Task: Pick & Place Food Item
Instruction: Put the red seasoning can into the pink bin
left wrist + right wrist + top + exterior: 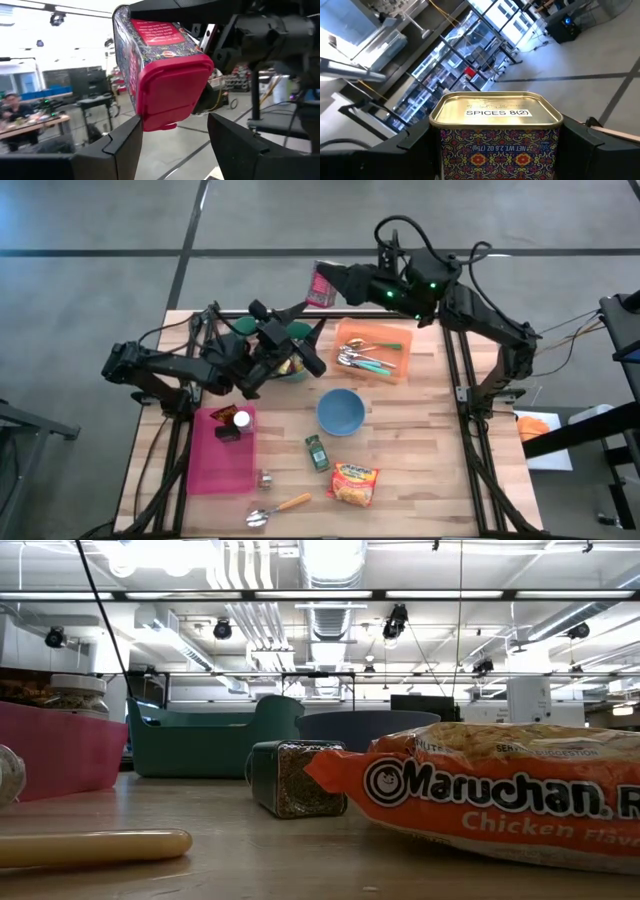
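Wood table [420, 440], industrial ceiling [330, 580]

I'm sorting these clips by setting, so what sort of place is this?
Probably a robotics lab or workshop in an open industrial hall. The wooden table stands on bare concrete, exposed ducts and strip lights run overhead, and a person sits at a workbench cluttered with gear.

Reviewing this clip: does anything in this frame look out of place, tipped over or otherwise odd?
Mostly no. The right gripper holds a spice tin in the air past the table's far edge, not over any container. The green spice jar lies on its side beside the ramen packet. Nothing looks spilled or damaged.
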`<move>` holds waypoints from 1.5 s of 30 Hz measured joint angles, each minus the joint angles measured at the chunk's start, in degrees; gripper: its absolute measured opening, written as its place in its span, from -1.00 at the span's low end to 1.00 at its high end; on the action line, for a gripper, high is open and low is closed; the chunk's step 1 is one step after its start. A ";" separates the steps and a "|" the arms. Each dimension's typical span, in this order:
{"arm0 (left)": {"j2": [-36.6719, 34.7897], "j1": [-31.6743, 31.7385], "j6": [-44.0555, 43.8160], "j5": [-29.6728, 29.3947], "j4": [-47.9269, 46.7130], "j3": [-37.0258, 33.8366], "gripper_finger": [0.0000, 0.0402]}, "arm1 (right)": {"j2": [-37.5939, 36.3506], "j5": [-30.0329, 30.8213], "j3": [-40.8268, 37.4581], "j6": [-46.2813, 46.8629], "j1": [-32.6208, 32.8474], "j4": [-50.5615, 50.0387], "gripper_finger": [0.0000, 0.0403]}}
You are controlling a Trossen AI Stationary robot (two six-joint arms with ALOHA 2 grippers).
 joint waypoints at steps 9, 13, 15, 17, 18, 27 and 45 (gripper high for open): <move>-0.03 0.17 1.77 1.35 -0.63 0.00 0.30 | -0.70 -0.10 -0.12 -0.35 0.00 -1.29 0.38; -0.03 0.26 2.28 1.51 -0.51 0.00 0.61 | -0.70 0.11 -0.24 -0.16 0.00 -1.35 0.38; -0.03 0.26 2.28 1.43 -0.18 0.00 0.76 | -0.66 0.11 -0.32 0.11 0.00 -1.47 0.38; -0.03 0.26 2.27 0.86 -0.13 0.00 0.88 | -0.66 0.09 -0.37 0.70 0.00 -1.49 0.38; -0.03 0.26 2.28 0.68 -0.15 0.00 0.93 | -0.66 0.07 -0.37 0.87 0.01 -1.45 0.38; -0.03 0.41 2.24 0.49 4.14 0.00 0.86 | -0.66 -1.08 -0.51 1.61 1.12 -1.29 0.38; 0.08 1.77 2.71 5.41 4.42 0.00 0.80 | -0.42 -3.80 -3.10 3.05 1.38 1.01 0.38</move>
